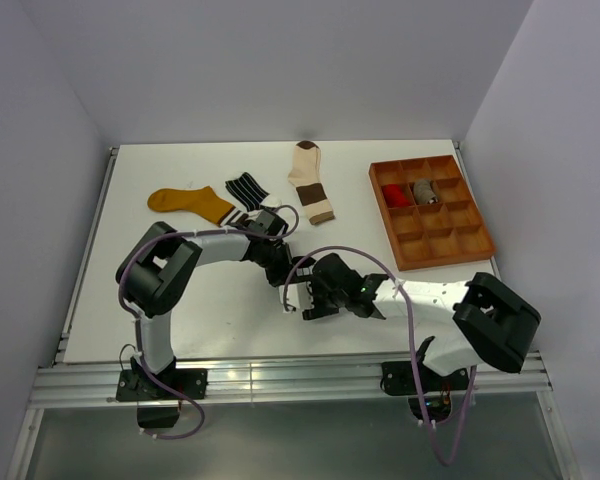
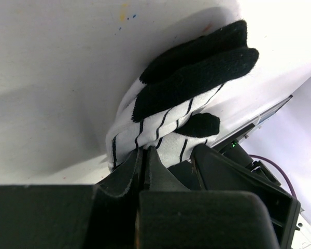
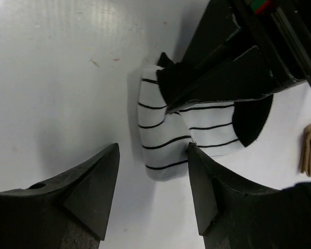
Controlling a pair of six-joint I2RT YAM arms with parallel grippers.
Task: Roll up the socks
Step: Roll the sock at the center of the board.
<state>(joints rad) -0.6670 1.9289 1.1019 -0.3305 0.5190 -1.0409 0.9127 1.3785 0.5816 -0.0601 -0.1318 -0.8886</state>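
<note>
Arm bases, top view: bolted at the near edge of the worktop [image 1: 230,322]. Both arms reach inward, and the left gripper [image 1: 280,272] and right gripper [image 1: 302,298] meet about mid-width, nearer the near edge than the far one. White striped sock: hidden under the wrists in this view. Others along the far edge (well apart from both grippers): mustard sock [image 1: 188,203], black striped sock [image 1: 246,187], cream sock [image 1: 311,180]. Tray [image 1: 476,205]: towards the far right corner.

Left wrist view. Left gripper: jaws shut tight on a pinch of the white striped sock [image 2: 160,127] at its white end. The sock runs away from the fingers across the worktop, black parts farthest out.

Right wrist view. Right gripper: jaws wide, holding nothing. The sock lies directly ahead, its folded white end poking into the gap just beside one finger (whether they touch cannot be told). Its long axis runs obliquely away toward the left gripper, which clamps the far part. Judgement: the right arm is the free one and looks placed to advance and close across the fold.
</note>
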